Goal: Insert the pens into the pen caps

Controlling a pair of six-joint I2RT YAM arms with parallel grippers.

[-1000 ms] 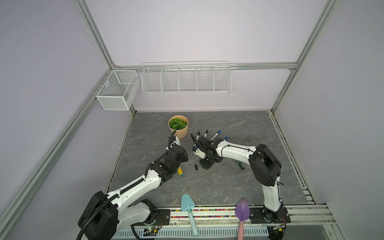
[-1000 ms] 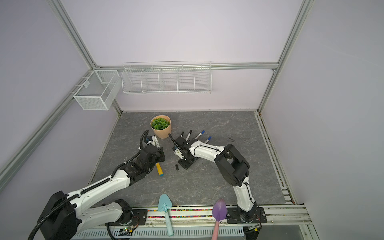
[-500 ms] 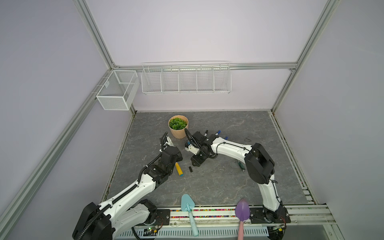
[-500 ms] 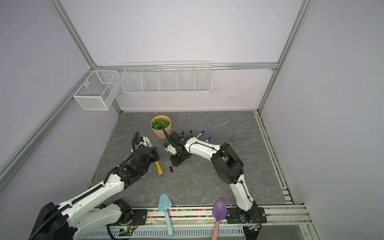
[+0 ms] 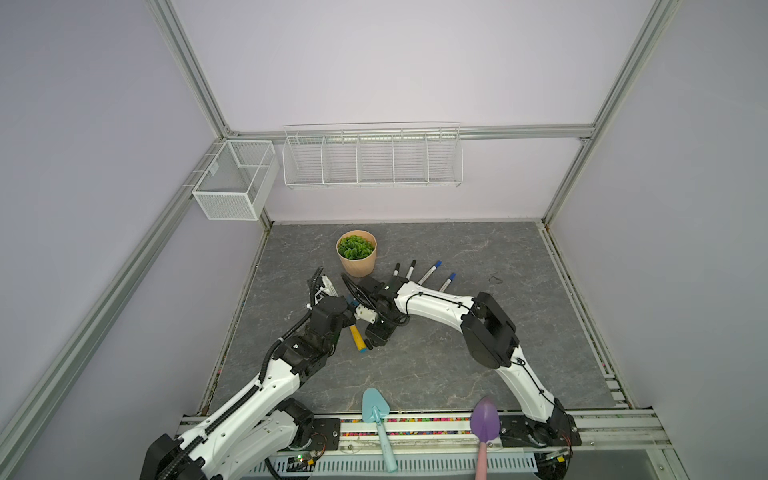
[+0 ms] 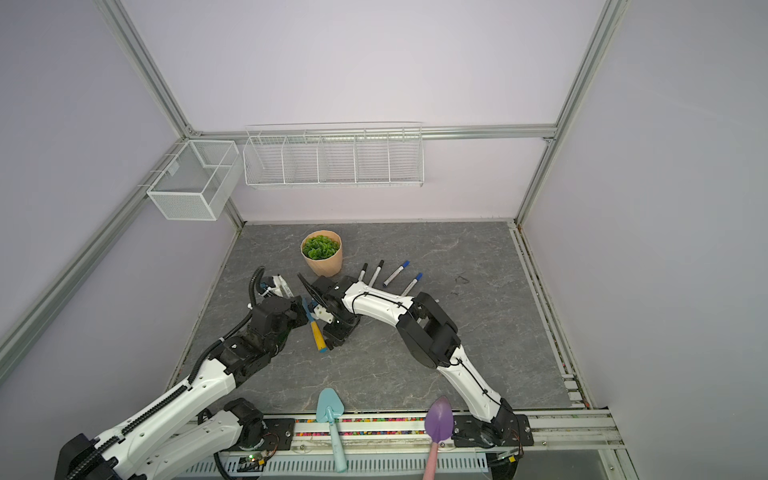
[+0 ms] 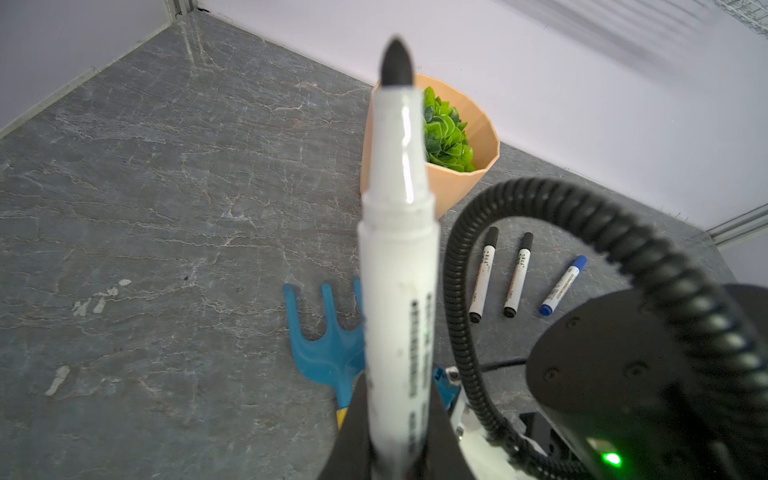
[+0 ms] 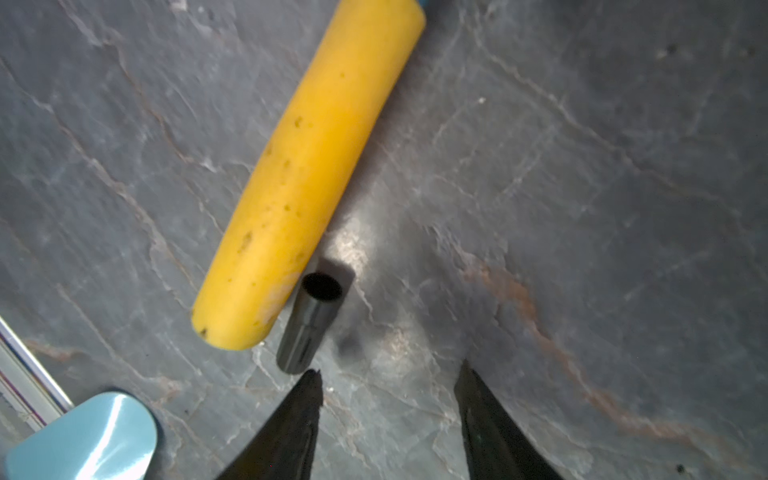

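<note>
Now I'm clamping an uncapped black pen (image 7: 397,257) in my left gripper (image 7: 395,440), while my right gripper (image 8: 390,368), jaws parted, is hovering by the black cap (image 8: 309,324) lying beside the fork's yellow handle (image 8: 307,166); I'm needing to centre it between them. Four capped pens (image 5: 409,271) are resting on the open grey table (image 5: 415,374) at four o'clock of the plant pot (image 5: 358,262).

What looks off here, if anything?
One black cap lies on its side right beside the hand rake's yellow handle, in line with one finger of the open right gripper rather than between the jaws: a closing grip would likely miss it. The left gripper is shut on an uncapped black pen.
</note>
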